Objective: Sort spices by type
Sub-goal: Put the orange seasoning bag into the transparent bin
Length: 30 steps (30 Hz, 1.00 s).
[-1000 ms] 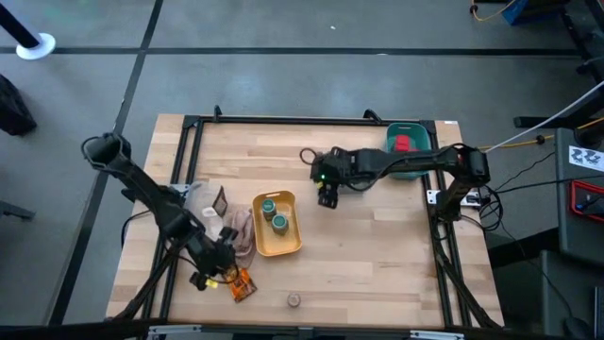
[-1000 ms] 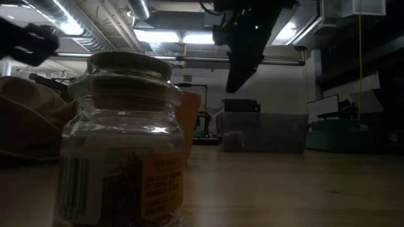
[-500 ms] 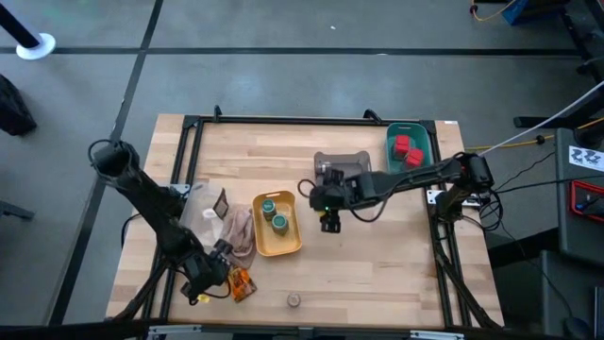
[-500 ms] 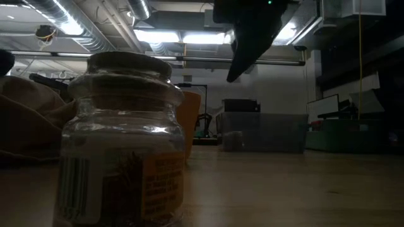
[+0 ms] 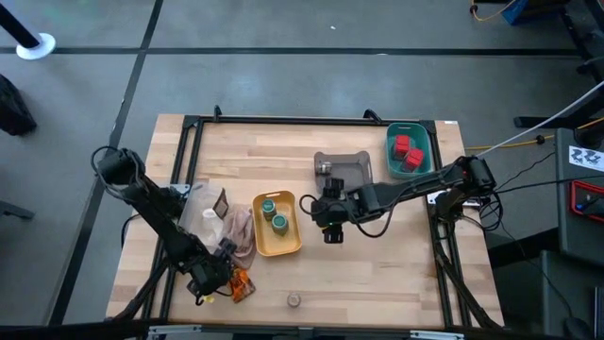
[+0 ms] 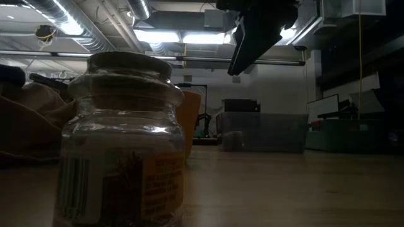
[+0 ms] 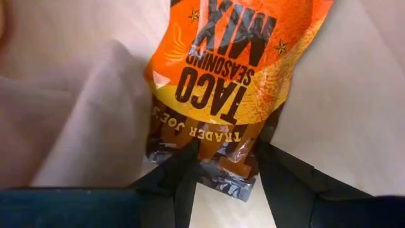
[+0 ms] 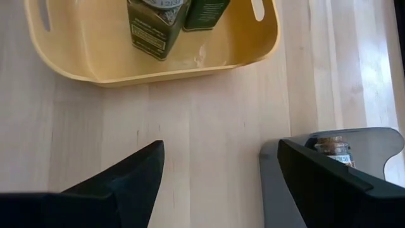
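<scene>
While high view hides jaw gap, left jaws [image 7: 218, 168] stand part open around orange-brown sachet [image 7: 228, 82]; right jaws [image 8: 218, 174] spread.

The left arm reaches down to the near-left part of the desk; its pincer [image 5: 219, 280] is only part open. The right arm stretches inward to the middle, its pincer [image 5: 331, 229] wide apart, holding nothing.

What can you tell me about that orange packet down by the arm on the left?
The orange packet is a flat, glossy sachet printed "Taco Seasoning Mix" in dark letters, with a brownish crimped end. It lies near the table's front left edge, beside the beige cloth. The left gripper has its two dark fingers part open around that crimped end.
</scene>
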### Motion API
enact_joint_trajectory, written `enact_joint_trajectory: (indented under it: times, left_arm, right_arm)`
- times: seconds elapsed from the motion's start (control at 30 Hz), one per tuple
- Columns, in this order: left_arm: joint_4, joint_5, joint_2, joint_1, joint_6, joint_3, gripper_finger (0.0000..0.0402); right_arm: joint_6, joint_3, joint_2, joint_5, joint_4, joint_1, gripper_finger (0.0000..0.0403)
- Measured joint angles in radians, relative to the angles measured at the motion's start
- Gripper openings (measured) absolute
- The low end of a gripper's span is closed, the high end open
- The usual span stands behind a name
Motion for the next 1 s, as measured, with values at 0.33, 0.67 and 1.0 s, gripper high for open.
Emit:
enact_joint_trajectory:
  times: [0.33, 0.67, 1.0]
  left_arm:
    - [0.001, 0.007, 0.000, -0.020, -0.026, 0.000, 0.0150]
    - [0.062, -0.008, 0.001, -0.012, -0.072, -0.045, 0.0150]
    - [0.062, -0.015, 0.001, -0.011, -0.074, -0.056, 0.0023]
  right_arm:
    - [0.000, 0.000, 0.000, 0.001, 0.001, 0.004, 0.0308]
    - [0.000, 0.000, 0.000, 0.000, 0.021, 0.004, 0.0308]
    - [0.000, 0.000, 0.000, -0.001, 0.023, 0.004, 0.0308]
